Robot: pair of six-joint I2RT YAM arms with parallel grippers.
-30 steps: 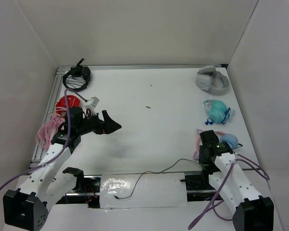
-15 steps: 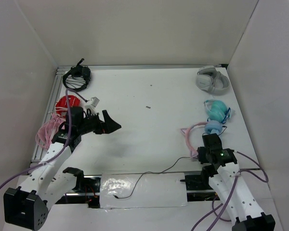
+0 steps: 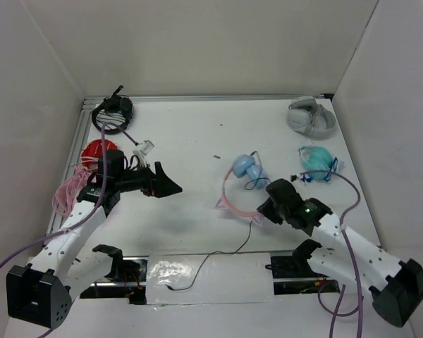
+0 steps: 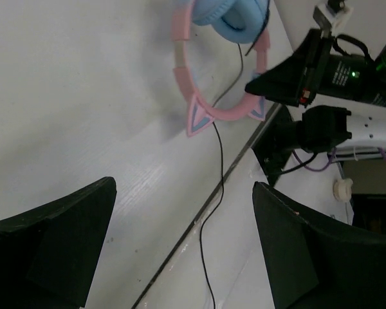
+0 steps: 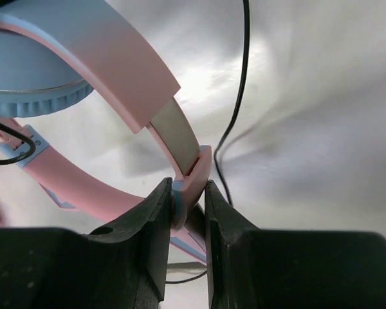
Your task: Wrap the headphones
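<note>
Toward the near edge of the matte white worktop [image 3: 197,134], just right of its middle, hang the lifted headphones [image 3: 244,167]: a thin, rigid pink band [image 5: 103,45] with cat ears and soft-looking round light blue cups [image 4: 235,16]. Right claw [image 5: 188,193] is clamped on the band beside its grey slider [image 5: 177,138]; a firm pinch there should stop the hoop swivelling. Left claw [image 3: 166,184] hovers spread wide over the worktop's left side, free to gather slack. Limp thin black cable [image 3: 225,252] trails to the near edge; wind it in loose, even turns
</note>
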